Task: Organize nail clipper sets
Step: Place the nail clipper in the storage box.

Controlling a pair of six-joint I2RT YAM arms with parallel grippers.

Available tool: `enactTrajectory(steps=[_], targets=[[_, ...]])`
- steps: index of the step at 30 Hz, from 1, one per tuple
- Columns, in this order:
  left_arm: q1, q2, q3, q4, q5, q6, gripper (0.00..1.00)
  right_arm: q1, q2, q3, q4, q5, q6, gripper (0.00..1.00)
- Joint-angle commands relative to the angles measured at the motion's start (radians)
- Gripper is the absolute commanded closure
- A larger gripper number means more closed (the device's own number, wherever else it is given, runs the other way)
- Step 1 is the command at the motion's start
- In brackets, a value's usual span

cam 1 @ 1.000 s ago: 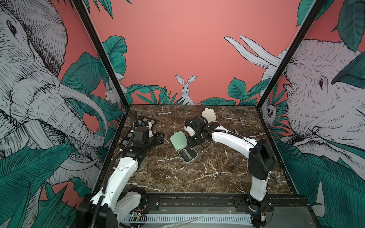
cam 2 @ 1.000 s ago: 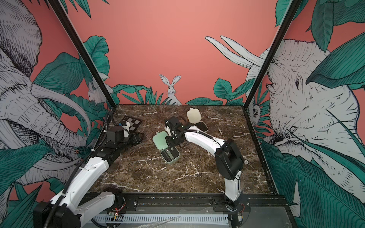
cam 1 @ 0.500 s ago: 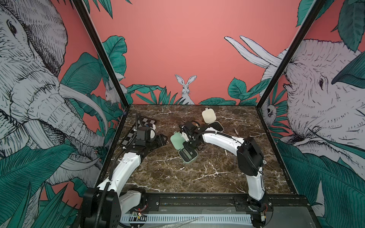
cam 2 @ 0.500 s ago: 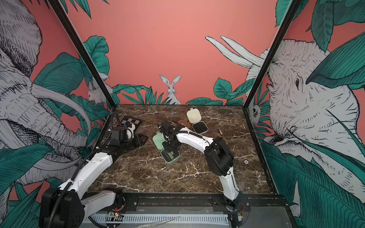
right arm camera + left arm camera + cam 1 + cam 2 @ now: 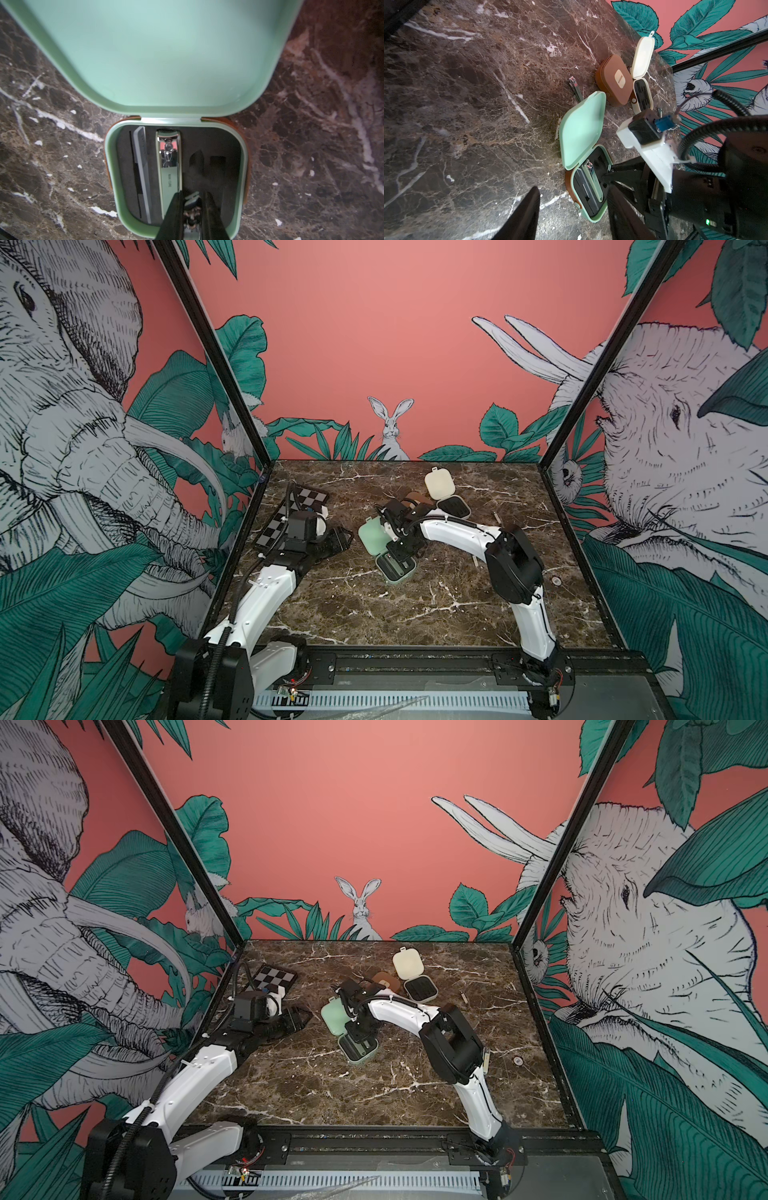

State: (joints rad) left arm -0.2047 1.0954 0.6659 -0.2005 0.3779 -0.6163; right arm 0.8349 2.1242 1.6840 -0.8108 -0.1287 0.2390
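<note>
Mint green case [image 5: 176, 62] open, lid raised; black insert [image 5: 209, 143] holds clipper [image 5: 169, 166] and grey file [image 5: 142, 166]. Right gripper [image 5: 192, 194] jaws narrow, pinching small mint tool [image 5: 193, 200] above insert. Left gripper [image 5: 573, 187] jaws apart, empty, case ahead.

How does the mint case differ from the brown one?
The mint case lies open with tools inside; the brown case is shut. The brown case shows a pale label; the mint case shows none. Both are rounded squares.

White arms [image 5: 453, 531] with black joints [image 5: 515, 568], ribbed black cables [image 5: 708, 129], black fingers [image 5: 172, 216].
</note>
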Motion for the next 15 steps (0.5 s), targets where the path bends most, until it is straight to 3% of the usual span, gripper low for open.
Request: enactTrajectory(steps=[1, 15], targets=[[0.005, -0.021, -0.014, 0.016, 0.007, -0.013, 0.46, -0.006, 0.016, 0.023, -0.012, 0.006, -0.012, 0.87], [0.006, -0.022, -0.017, 0.016, 0.016, -0.017, 0.46, -0.007, 0.042, 0.039, -0.004, -0.01, -0.004, 0.86]])
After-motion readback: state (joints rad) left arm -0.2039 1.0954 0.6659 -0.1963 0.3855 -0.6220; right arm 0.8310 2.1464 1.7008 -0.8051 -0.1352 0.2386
